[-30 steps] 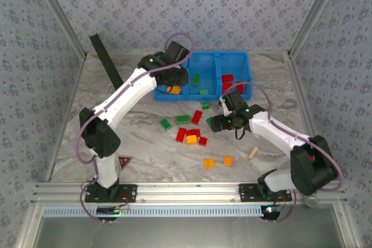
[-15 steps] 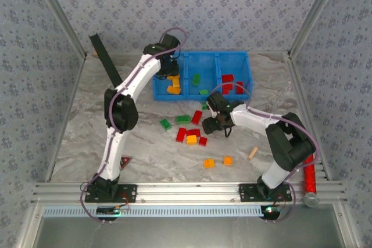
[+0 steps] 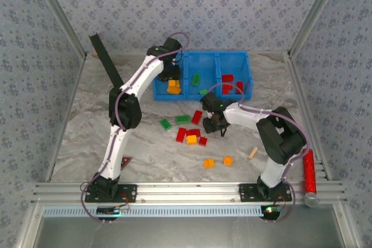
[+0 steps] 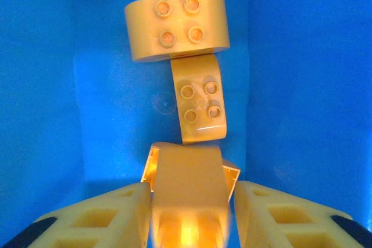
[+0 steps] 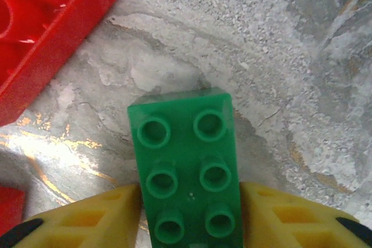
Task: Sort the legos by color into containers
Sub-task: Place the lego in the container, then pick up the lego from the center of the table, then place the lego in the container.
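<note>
Lego sort, both arms at a brick.
Right fingers [image 5: 279,213] close in on a green lego [image 5: 186,166] lying in the middle of the counter [image 5: 290,56]; left fingers [image 4: 104,216] flank an orange lego [image 4: 189,175] in the left compartment of the blue tray [image 4: 302,85]; cannot tell if gripped.

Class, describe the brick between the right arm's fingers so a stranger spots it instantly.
Find the blue tray; bricks lie scattered on the marble table before it. The right fingers flank a green brick, two studs wide, beside red bricks.
</note>
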You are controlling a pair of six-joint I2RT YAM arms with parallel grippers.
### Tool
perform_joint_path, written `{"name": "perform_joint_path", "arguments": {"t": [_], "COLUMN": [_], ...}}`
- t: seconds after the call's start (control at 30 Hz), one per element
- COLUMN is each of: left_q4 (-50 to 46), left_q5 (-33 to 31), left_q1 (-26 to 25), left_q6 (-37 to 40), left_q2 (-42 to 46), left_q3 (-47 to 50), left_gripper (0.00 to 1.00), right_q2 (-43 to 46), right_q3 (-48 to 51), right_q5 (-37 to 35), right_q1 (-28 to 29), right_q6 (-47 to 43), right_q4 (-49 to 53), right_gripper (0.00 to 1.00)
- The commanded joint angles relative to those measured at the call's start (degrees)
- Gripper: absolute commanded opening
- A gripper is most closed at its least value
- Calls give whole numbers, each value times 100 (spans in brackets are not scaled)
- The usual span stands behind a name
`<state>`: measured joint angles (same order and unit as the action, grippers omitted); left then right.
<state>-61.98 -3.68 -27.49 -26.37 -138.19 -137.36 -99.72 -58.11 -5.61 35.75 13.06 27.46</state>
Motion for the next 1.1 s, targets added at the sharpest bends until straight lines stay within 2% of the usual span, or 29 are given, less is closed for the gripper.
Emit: {"name": "perform_joint_path", "arguments": {"t": [0.0,0.2,0.3,0.47,0.57,0.67,0.87,1.07], "left_q4": [-181,-370,-279,25,216,491,1690,2658], "left_q5": [-8,-98,-117,-760,-1123,-1275,-949,-640], "left_q1": [-2,-2,-77,-496,-1011,-1622,-2636,-2815], "left_q6": [249,389,493,615,768,1012,1502,1178], "left_q2": [683,1084,1647,3001,3725,4329,5508,6339], "left_q3": [102,237,726,2413,3605,4660,6651,7873], "left_gripper": [44,45,45,47,47,47,52,56], "right_q2": [-163,131,439,867,895,679,-117,-1088], "right_q3": [-143,-225,-396,-949,-1434,-1997,-3162,-4361], "right_q5": [-188,-362,-414,-437,-357,-296,21,276], "right_q1": [72,148,142,61,-50,-241,-644,-815], "right_q6": [41,8,-1,-138,-276,-453,-603,-650], "right_q4": [174,460,671,1111,1114,1192,1223,1301], "right_gripper": [41,33,32,31,31,31,31,31]}}
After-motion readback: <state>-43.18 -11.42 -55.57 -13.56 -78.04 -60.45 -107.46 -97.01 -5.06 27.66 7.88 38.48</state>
